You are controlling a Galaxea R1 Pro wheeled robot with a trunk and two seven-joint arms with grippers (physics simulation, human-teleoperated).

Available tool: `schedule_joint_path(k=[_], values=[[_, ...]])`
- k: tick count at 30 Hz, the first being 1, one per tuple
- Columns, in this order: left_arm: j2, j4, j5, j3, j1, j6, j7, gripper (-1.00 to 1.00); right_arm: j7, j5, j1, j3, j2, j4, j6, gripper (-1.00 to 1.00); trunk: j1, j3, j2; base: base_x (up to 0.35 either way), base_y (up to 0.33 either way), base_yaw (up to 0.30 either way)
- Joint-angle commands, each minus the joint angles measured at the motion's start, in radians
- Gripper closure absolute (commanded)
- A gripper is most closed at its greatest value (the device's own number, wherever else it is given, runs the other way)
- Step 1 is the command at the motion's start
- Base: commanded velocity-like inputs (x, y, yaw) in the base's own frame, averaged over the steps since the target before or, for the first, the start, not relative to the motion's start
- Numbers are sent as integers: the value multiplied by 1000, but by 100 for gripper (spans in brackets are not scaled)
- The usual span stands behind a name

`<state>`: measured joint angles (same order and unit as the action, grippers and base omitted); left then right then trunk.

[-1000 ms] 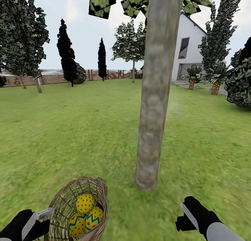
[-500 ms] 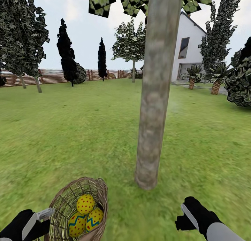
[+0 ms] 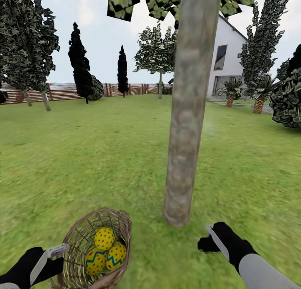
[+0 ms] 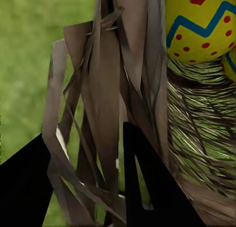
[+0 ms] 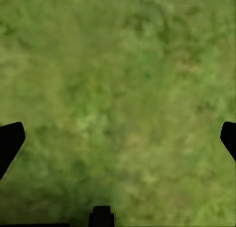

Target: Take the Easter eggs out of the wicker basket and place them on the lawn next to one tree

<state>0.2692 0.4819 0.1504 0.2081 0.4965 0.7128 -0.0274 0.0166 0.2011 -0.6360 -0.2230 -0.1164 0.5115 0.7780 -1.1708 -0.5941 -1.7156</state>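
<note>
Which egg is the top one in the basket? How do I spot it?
Find the thick grey tree trunk, then the wicker basket to its left. The top egg sits highest; it shows only red dots, while the two below show blue zigzags.

Woven wicker, painted eggs, rough bark and matt grass.
The round brown wicker basket (image 3: 98, 249), lower left of the head view, is open-weave, its flat dry strips (image 4: 103, 113) fraying and papery up close. The three yellow eggs with blue zigzags and red dots (image 3: 104, 251) look smooth and softly glossy, like painted shell. The thick grey-brown tree trunk (image 3: 188, 113) at centre has mottled, rough, matt bark. The mottled green lawn (image 5: 118, 89) is matt and blotchy. The black left gripper (image 3: 56, 251) and right gripper (image 3: 209, 234) look like matt plastic with pale, smooth metal-like finger plates.
</note>
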Motion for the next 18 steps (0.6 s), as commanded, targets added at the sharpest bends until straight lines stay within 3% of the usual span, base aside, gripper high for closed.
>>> schedule_joint_path(k=[1, 5, 6, 18], values=[[-2, 7, 8, 2, 1, 5, 0, 100, 2, 4, -6, -7, 4, 7, -2, -100, 0, -1, 0, -15, 35, 0], [-2, 28, -1, 6, 1, 5, 1, 100, 2, 4, -11, -7, 15, 30, -24, -100, 0, -1, 0, -2, 5, 0], [-2, 52, 29, 6, 1, 5, 0, 100, 2, 4, -10, -7, 15, 247, -98, -100, 0, -1, 0, 0, 0, 0], [-4, 52, 29, 4, 1, 5, 2, 100, 3, 4, -11, -7, 15, 248, -99, -100, 0, -1, 0, 0, 0, 0]])
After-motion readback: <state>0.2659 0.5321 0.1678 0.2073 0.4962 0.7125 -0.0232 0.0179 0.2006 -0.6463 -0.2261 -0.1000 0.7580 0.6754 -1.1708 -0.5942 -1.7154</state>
